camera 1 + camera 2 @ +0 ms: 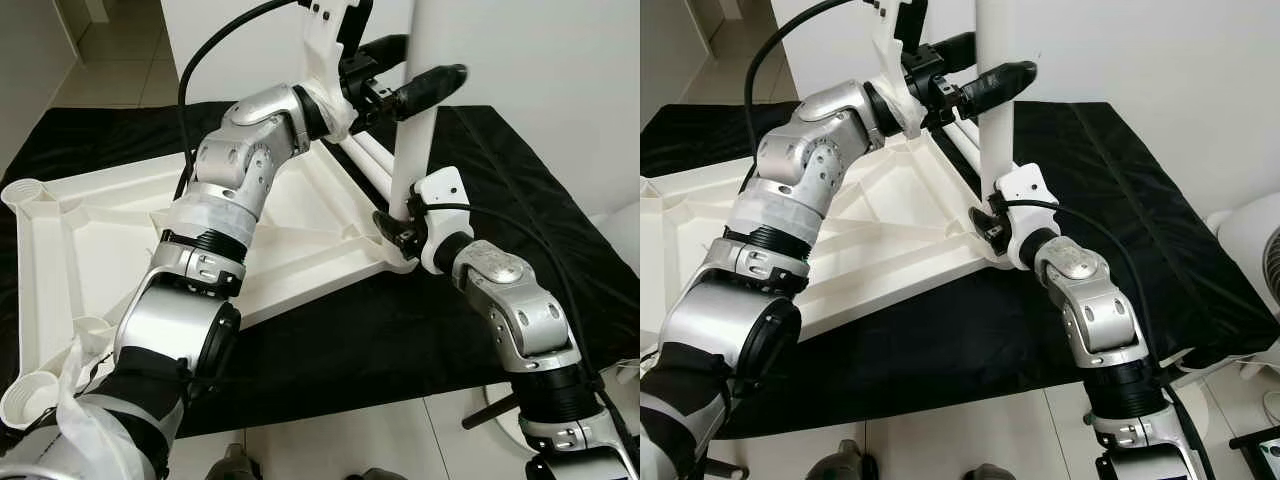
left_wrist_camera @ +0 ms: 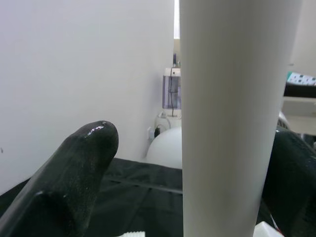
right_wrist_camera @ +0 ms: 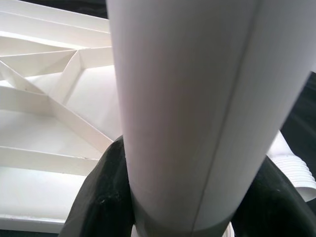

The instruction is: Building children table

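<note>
Careful now: your right gripper (image 1: 398, 228) has its jaws clamped low on the table leg (image 1: 412, 140), left gripper (image 1: 425, 82) jaws loosely straddling it higher; tilt it and it jams in the table frame (image 1: 90, 230) socket.

A white table leg (image 2: 232, 118) stands upright between the left gripper's (image 2: 197, 173) two black fingers (image 2: 74, 182). Behind lie a black cloth (image 2: 133, 182), a white wall (image 2: 74, 74) and a small white appliance (image 2: 170, 94).
</note>
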{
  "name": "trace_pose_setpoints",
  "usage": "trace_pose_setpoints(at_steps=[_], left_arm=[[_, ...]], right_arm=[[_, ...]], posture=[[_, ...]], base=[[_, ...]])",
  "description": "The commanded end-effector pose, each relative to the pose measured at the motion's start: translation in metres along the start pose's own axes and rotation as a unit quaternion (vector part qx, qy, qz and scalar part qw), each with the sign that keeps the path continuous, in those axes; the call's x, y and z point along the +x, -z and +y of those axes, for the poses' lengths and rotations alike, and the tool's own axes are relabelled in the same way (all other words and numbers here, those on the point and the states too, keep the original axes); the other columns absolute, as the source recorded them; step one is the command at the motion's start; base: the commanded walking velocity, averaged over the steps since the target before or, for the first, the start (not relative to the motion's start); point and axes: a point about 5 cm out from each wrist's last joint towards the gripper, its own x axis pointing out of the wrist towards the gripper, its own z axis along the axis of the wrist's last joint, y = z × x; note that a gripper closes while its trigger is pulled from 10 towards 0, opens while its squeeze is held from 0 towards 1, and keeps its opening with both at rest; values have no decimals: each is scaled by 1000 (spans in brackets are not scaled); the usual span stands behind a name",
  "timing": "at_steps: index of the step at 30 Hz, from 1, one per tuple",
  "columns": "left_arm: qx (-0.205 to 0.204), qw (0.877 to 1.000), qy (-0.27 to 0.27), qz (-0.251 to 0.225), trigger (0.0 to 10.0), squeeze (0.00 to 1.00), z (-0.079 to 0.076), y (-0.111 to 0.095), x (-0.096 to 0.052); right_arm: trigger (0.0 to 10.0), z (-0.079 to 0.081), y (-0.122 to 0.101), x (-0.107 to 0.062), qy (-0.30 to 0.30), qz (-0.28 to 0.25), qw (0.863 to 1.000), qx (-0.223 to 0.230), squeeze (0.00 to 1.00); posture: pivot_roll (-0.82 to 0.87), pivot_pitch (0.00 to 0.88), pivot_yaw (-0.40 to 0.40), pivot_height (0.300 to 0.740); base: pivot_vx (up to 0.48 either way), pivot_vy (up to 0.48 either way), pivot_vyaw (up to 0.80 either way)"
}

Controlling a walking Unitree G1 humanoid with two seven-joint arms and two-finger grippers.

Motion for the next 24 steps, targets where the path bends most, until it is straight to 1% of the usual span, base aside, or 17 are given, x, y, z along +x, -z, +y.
trace_pose_setpoints(at_steps=[1,4,5,9,13,23,24], left_arm=[[14,1000,-26,-1,8000,0,2,-5,5],[15,999,-31,-4,8000,0,3,-6,6],[24,999,-39,-3,0,0,5,-6,6],[17,999,-44,-4,0,0,6,-6,8],[22,999,-37,-8,0,0,4,-8,9],[-6,1000,-15,-20,0,0,1,-11,10],[-19,999,-2,-25,0,0,-1,-13,10]], right_arm=[[10000,2,-5,-1,-7,-5,1000,-9,0],[10000,1,-5,-1,-7,-5,1000,-10,0],[10000,2,-5,-1,-7,-4,1000,-10,0],[10000,1,-6,-1,-6,-4,1000,-9,0],[10000,-1,-5,-1,-2,-3,1000,-9,0],[10000,-4,-5,-1,10,-4,1000,-15,0],[10000,-5,-5,-1,15,-6,1000,-13,463]], posture=[[-23,27,-9,740],[-23,27,-9,740],[-23,25,-8,740],[-25,24,-6,740],[-25,24,-4,740],[-22,11,-4,740],[-19,8,-6,740]], base=[[0,0,0],[0,0,0],[0,0,0],[0,0,0],[0,0,0],[0,0,0],[0,0,0]])
